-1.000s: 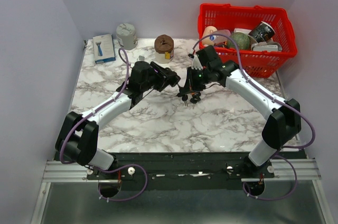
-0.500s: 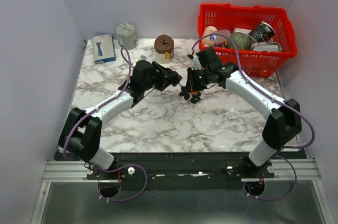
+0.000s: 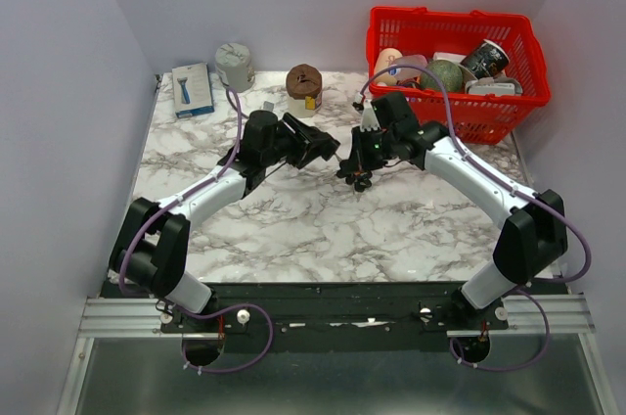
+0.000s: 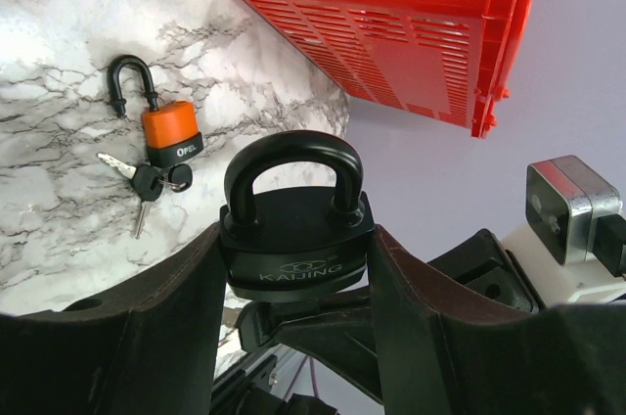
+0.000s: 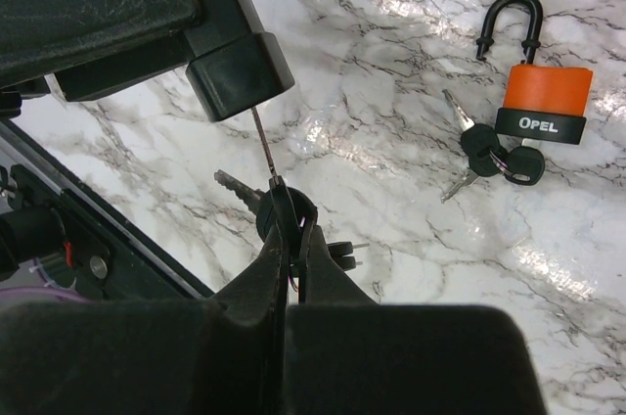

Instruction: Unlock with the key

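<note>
The left gripper pinches a black padlock by its body, shackle closed and pointing away from the wrist. The right gripper is pressed together on the black head of a key, whose blade reaches the bottom of the black padlock. From above, both grippers meet over the table's middle, just apart. An orange padlock with its own keys lies flat near the red basket.
</note>
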Motion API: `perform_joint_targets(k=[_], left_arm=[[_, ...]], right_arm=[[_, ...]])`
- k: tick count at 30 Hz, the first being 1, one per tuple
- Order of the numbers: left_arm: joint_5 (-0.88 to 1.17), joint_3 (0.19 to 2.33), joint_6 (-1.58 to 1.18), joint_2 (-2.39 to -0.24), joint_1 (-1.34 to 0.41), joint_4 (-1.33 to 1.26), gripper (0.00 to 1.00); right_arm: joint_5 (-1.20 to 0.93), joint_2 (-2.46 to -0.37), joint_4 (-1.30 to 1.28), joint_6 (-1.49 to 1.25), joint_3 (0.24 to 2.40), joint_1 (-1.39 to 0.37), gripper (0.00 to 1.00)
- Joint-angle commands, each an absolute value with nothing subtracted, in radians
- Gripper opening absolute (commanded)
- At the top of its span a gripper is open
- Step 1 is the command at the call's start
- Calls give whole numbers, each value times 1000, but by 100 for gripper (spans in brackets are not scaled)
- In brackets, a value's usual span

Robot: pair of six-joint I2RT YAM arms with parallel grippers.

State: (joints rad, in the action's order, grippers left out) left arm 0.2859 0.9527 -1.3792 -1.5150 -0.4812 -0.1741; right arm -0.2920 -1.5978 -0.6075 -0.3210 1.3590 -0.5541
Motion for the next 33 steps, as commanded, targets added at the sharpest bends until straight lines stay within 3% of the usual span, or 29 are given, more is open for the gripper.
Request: perform_joint_targets(k=[1, 9, 17, 33], left_arm=[[511, 946, -1350, -1517, -512, -157, 0], [483, 945, -1338, -1534, -512, -141, 0], [449, 940, -1262, -1546, -479, -57, 0], [255, 1046, -1074, -1638, -420, 185, 0]], right_arm=[[-222, -1559, -365, -270, 1362, -528, 1], [-380, -1575, -315, -314, 1295, -529, 1], [-336, -1539, -327, -304, 1224, -532, 1], [-523, -1765, -281, -477, 1178, -541, 1]])
